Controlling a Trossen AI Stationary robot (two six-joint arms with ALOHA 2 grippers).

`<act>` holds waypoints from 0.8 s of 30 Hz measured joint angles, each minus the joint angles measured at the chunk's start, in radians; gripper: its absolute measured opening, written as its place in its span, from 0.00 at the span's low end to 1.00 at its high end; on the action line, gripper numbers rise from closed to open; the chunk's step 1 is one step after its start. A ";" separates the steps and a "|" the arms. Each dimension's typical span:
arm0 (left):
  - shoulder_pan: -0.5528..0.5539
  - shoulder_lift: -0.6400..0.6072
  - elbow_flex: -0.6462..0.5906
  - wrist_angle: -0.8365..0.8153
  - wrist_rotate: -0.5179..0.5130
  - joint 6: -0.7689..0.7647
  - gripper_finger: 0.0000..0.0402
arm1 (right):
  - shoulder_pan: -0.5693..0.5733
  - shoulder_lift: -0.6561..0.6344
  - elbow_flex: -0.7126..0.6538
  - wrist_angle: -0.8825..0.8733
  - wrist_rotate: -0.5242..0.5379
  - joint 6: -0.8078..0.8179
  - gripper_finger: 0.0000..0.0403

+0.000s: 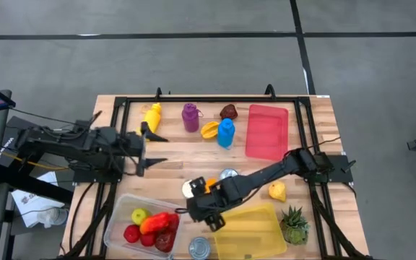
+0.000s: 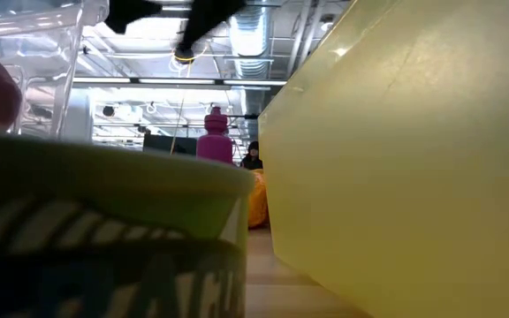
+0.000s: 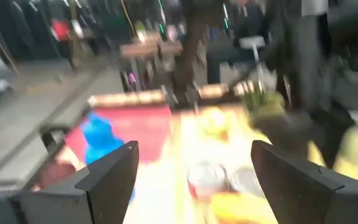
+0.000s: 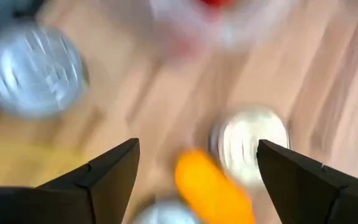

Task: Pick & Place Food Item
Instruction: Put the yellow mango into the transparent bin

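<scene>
Near front edge, clear tub (image 1: 118, 220) holds red, yellow-green fruit (image 1: 152, 227).

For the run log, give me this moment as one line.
right claw: open, above table by clear bin | left claw: open, moving at left | orange item: on table

Right arm: reaches in from its base at the right side and runs diagonally across to the near centre, links extended. Right claw (image 1: 197, 209) at the end of that reach, angled downward; fingers (image 4: 98, 177) spread apart, nothing between them.

Left arm: folded low at the left side, forearm level. Left claw (image 1: 152, 148) points toward the centre, well apart from the right claw; fingers (image 3: 107, 180) parted, gap empty.
</scene>
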 joint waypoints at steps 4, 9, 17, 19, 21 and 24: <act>-0.001 0.096 -0.001 -0.006 0.001 0.000 0.75 | -0.002 0.000 0.000 -0.103 0.004 0.014 0.77; 0.000 0.195 0.000 -0.005 -0.001 0.006 0.75 | -0.009 0.000 -0.010 -0.146 0.002 0.010 0.77; 0.003 0.285 0.000 0.048 -0.013 0.010 0.75 | -0.064 0.000 -0.138 -0.075 -0.036 -0.054 0.77; 0.003 0.282 0.000 0.058 -0.013 0.011 0.75 | -0.075 0.001 -0.166 -0.028 -0.066 -0.071 0.77; 0.003 0.276 0.000 0.082 -0.013 0.016 0.75 | -0.086 0.001 -0.181 -0.008 -0.085 -0.080 0.77; 0.003 0.261 0.000 0.085 -0.013 0.026 0.75 | -0.102 0.001 -0.212 0.042 -0.084 -0.098 0.77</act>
